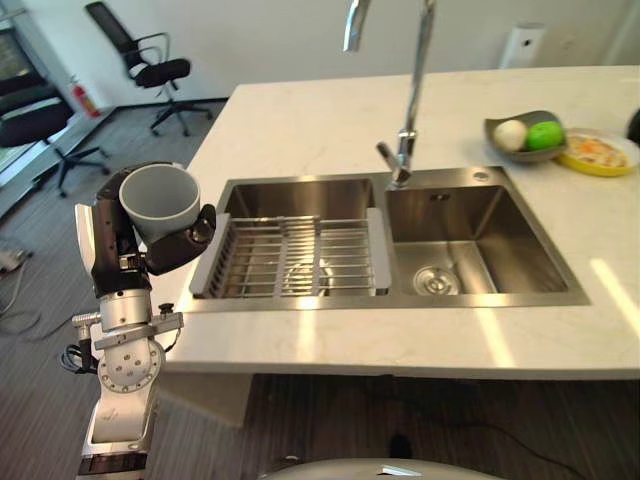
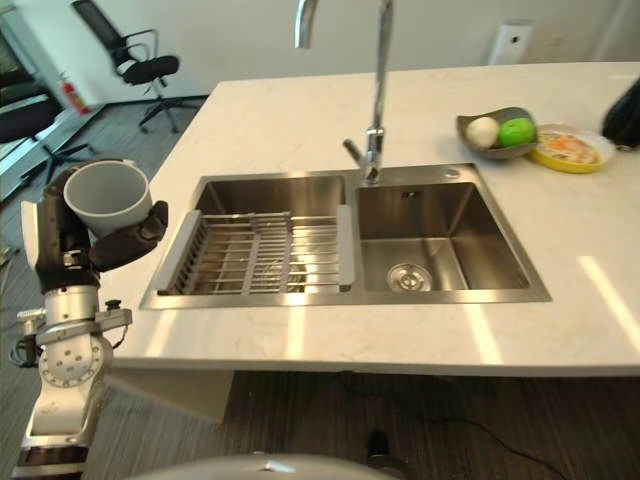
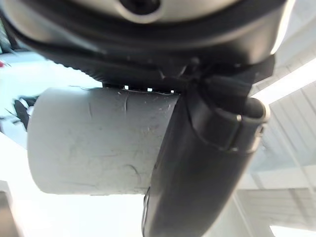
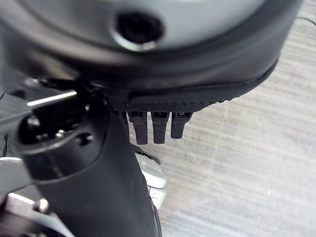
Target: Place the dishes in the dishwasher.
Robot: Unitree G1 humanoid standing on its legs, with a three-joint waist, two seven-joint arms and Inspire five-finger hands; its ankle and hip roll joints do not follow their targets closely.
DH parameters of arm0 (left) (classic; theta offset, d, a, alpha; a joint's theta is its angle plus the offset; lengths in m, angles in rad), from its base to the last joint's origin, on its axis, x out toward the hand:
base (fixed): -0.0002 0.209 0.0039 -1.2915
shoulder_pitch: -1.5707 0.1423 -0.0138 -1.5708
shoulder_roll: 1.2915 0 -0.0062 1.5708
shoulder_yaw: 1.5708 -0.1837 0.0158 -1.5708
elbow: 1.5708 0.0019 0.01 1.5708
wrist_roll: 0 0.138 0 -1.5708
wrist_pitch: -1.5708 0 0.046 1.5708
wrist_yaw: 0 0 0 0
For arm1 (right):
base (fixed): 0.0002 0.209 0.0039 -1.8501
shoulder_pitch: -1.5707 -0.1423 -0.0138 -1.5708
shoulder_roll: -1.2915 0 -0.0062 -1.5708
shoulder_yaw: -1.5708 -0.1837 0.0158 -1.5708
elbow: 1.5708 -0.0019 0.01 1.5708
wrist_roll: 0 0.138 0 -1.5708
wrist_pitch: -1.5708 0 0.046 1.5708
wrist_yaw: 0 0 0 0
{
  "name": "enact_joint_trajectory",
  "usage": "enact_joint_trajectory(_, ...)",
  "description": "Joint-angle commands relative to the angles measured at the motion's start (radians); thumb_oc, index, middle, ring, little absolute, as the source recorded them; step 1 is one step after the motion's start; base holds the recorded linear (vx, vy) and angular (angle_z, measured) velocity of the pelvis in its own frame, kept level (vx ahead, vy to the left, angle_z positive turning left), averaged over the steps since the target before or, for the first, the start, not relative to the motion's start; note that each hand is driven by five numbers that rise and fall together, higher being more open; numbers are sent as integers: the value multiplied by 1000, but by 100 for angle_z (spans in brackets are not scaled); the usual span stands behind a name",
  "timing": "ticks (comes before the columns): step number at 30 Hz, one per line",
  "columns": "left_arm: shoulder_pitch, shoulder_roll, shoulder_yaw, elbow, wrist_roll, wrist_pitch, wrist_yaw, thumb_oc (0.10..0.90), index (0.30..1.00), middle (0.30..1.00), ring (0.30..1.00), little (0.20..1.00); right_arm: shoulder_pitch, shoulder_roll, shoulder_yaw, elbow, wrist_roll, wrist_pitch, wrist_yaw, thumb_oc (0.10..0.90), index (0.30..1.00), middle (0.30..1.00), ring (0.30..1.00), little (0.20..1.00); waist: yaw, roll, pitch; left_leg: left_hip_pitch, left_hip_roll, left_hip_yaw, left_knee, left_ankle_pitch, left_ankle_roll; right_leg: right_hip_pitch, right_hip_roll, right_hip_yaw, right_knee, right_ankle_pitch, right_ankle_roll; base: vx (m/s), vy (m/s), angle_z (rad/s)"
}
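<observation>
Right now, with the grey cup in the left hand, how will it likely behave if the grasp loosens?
The grey cup looks rigid and smooth-walled, so it may slip. The left hand holds it beside the counter, over the floor; falling, it would probably roll.

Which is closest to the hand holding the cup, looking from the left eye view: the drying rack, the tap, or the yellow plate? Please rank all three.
Measured from the left hand, which grips the cup:
1. Drying rack, in the sink's left basin, right beside the hand.
2. Tap, behind the sink, between the basins.
3. Yellow plate, far across the counter on the right.
</observation>
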Motion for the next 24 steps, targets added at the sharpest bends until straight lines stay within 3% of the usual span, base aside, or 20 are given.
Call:
enact_joint_trajectory(1,-113,57,78,-100,-1,-78,59,400,300,300,300,300,-104,10,-26,-51,-3,-59,-26,800,900,900,900,900,-44,-39,32,-166,54,-73,-58,269,-88,88,-58,-71,17,-160,43,-159,-149,145)
enact_joint_trajectory(2,-119,79,62,-110,60,-66,73,400,300,300,300,300,-110,-2,-36,-58,8,-66,-34,800,900,900,900,900,-28,-40,41,-211,46,-88,-141,266,-86,57,-64,-137,21,-161,46,-252,-222,163)
enact_joint_trajectory(3,-120,88,59,-118,77,-72,77,400,300,300,300,300,-119,-1,-40,-49,22,-71,-37,800,900,900,900,900,-23,-45,43,-195,38,-134,-133,247,-86,42,-60,-147,24,-159,42,-379,-319,162)
enact_joint_trajectory(6,-124,91,38,-157,91,-69,61,400,300,300,300,300,-99,4,-79,-32,52,-76,-53,800,900,900,900,900,-55,-68,27,-149,40,-86,52,127,-50,17,-67,-236,26,-150,18,-349,-227,195)
enact_joint_trajectory(7,-141,101,12,-182,101,-73,41,400,300,300,300,300,-77,13,-112,-6,89,-77,-56,800,900,900,900,900,-92,-81,4,-50,76,-10,114,56,-57,14,-78,-315,22,-140,10,-219,-115,134)
enact_joint_trajectory(8,-141,101,11,-182,101,-72,41,400,300,300,300,300,-76,13,-113,-5,89,-78,-56,800,900,900,900,900,-92,-79,9,-44,79,-12,116,51,-59,22,-75,-317,22,-142,10,-248,-24,135)
enact_joint_trajectory(11,-184,148,-10,-207,138,-77,18,400,300,300,300,300,-66,26,-115,30,90,-70,-49,800,900,900,900,900,-120,-87,-18,131,114,47,102,5,-80,19,-105,-442,29,-106,14,-266,99,141)
enact_joint_trajectory(13,-206,149,-16,-229,125,-78,12,400,300,300,300,300,-60,28,-123,51,82,-63,-48,800,900,900,900,900,-149,-88,-39,194,163,136,81,1,-102,17,-132,-508,30,-94,25,-346,286,139)
enact_joint_trajectory(14,-236,145,-27,-243,115,-78,14,400,300,300,300,300,-59,33,-143,68,92,-57,-54,800,900,900,900,900,-175,-94,-61,219,206,266,35,24,-105,3,-185,-586,34,-59,41,-302,313,153)
enact_joint_trajectory(18,-279,170,-49,-284,129,-76,2,400,300,300,300,300,-61,36,-173,84,103,-46,-67,800,900,900,900,900,-165,-101,-80,171,198,328,-58,1,-97,-3,-252,-650,62,9,89,-149,345,196)
enact_joint_trajectory(19,-294,174,-53,-316,114,-76,-17,400,300,300,300,300,-53,54,-186,93,101,-40,-71,800,900,900,900,900,-142,-123,-81,147,156,306,-104,-44,-67,12,-305,-683,71,52,128,-78,408,118)
enact_joint_trajectory(21,-300,181,-53,-335,114,-74,-28,400,300,300,300,300,-49,64,-185,98,99,-34,-71,800,900,900,900,900,-127,-132,-75,138,121,277,-123,-67,-45,22,-335,-687,77,68,143,-48,438,147)
enact_joint_trajectory(22,-295,196,-41,-357,126,-73,-34,400,300,300,300,300,-48,82,-183,92,104,-34,-72,800,900,900,900,900,-118,-151,-66,128,69,239,-139,-91,-11,34,-374,-679,97,95,166,-1,470,139)
enact_joint_trajectory(23,-293,201,-32,-365,130,-75,-33,400,300,300,300,300,-52,93,-179,83,106,-35,-69,800,900,900,900,900,-113,-156,-62,117,52,217,-143,-100,1,35,-379,-650,109,105,171,47,427,132)
enact_joint_trajectory(24,-295,215,-30,-375,134,-75,-26,400,300,300,300,300,-58,113,-168,69,115,-37,-66,800,900,900,900,900,-127,-167,-55,102,32,180,-146,-109,18,9,-375,-553,134,111,179,178,474,92)
